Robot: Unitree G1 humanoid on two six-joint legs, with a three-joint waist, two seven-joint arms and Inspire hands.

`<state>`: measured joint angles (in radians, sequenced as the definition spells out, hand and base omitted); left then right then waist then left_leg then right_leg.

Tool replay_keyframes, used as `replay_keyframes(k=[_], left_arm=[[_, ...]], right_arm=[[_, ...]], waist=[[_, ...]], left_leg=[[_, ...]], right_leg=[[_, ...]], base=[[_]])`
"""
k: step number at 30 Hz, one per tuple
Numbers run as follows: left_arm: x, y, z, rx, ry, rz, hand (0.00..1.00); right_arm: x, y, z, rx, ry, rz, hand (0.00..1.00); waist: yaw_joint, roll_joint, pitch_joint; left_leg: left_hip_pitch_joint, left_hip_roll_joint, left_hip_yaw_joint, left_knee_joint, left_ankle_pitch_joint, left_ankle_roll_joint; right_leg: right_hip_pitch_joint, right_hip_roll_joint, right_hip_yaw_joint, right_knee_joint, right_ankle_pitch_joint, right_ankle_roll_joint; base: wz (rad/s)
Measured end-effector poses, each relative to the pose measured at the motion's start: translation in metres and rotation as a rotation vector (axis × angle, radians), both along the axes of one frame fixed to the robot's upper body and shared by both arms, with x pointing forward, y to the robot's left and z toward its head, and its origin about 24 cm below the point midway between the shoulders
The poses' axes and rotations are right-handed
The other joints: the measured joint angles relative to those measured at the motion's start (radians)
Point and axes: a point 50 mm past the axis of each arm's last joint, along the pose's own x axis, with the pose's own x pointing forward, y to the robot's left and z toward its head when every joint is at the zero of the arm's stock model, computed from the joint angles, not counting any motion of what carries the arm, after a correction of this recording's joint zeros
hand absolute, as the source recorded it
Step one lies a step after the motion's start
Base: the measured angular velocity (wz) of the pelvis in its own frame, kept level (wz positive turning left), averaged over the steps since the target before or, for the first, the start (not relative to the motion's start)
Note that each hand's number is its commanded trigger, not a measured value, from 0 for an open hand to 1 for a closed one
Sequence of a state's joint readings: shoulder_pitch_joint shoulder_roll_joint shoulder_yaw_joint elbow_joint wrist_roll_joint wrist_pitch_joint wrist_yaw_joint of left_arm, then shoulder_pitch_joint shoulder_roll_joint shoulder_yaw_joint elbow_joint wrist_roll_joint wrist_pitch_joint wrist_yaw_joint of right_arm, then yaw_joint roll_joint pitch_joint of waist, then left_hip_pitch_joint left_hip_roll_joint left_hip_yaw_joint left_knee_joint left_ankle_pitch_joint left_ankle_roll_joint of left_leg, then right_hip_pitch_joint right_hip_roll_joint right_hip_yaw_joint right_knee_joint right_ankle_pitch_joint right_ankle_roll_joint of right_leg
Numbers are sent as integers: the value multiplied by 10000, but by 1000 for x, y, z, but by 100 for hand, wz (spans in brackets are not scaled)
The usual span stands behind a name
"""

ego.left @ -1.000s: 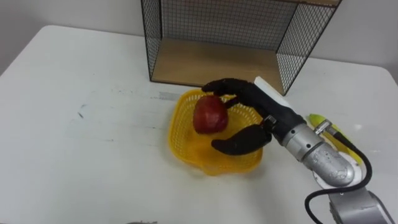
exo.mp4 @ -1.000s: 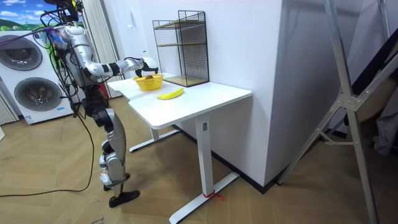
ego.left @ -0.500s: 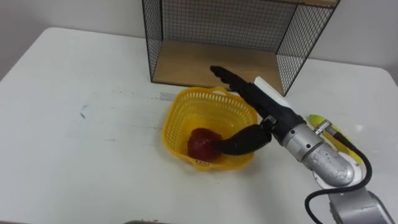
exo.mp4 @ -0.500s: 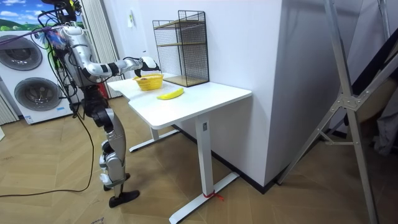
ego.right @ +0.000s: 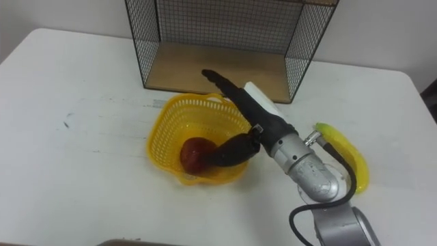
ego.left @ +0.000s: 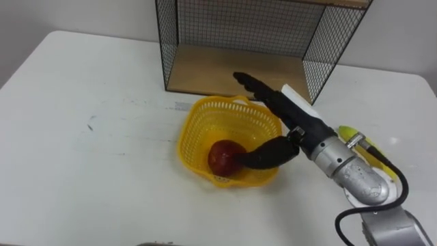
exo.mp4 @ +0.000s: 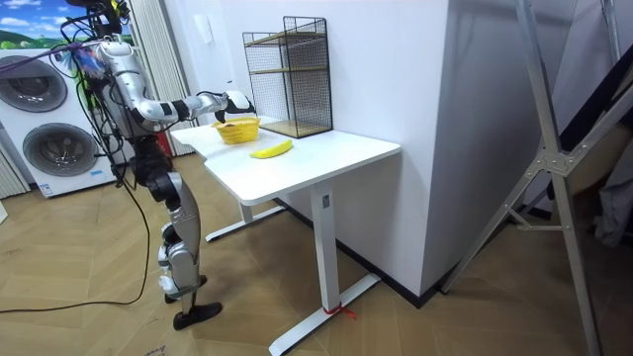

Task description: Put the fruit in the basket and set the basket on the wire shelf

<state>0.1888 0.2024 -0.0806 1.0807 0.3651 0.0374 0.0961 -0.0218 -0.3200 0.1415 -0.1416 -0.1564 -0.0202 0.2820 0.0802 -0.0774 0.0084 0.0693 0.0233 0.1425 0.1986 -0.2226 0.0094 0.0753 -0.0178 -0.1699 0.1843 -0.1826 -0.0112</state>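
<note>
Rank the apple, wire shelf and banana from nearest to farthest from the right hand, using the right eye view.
1. Apple, in the basket, at the right hand's thumb.
2. Wire shelf, just past the fingertips.
3. Banana, rightward beside the forearm.

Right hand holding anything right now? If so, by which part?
Nothing is held. The right hand is open over the yellow basket, fingers straight. The red apple lies loose on the basket's bottom, beside the thumb.
</note>
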Motion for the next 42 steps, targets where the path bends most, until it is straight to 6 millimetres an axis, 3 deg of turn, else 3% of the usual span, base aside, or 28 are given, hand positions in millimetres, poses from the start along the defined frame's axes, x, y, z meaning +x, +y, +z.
replay_keyframes(k=[5,15,20,32,42], left_arm=[[-7,2,0,26,126,146,0],[-21,8,1,132,274,861,0],[-24,8,1,147,325,897,0],[-36,11,1,287,596,1156,0],[-35,11,2,298,546,1140,0]], right_arm=[[4,-22,11,464,-640,-1285,0],[4,-72,33,1596,-2111,-4175,0],[3,-81,34,1725,-2446,-5050,0],[2,-103,11,1369,-1961,-6736,0],[1,-117,-15,1836,-809,-7492,0]], waist=[[-73,-50,-26],[-655,-147,-37],[-809,-136,-35],[-891,-135,-21],[-1033,-221,-64]], left_leg=[[27,3,-4,23,1,2],[88,12,30,5,-4,-3],[123,16,115,-20,-4,-3],[312,14,130,1,-3,-2],[286,7,101,-9,-3,-2]], right_leg=[[40,0,8,4,0,0],[125,25,25,11,1,-1],[98,30,59,16,1,-1],[221,16,51,15,1,-1],[143,4,16,23,0,-1]], base=[[0],[0],[-5],[0],[0]])
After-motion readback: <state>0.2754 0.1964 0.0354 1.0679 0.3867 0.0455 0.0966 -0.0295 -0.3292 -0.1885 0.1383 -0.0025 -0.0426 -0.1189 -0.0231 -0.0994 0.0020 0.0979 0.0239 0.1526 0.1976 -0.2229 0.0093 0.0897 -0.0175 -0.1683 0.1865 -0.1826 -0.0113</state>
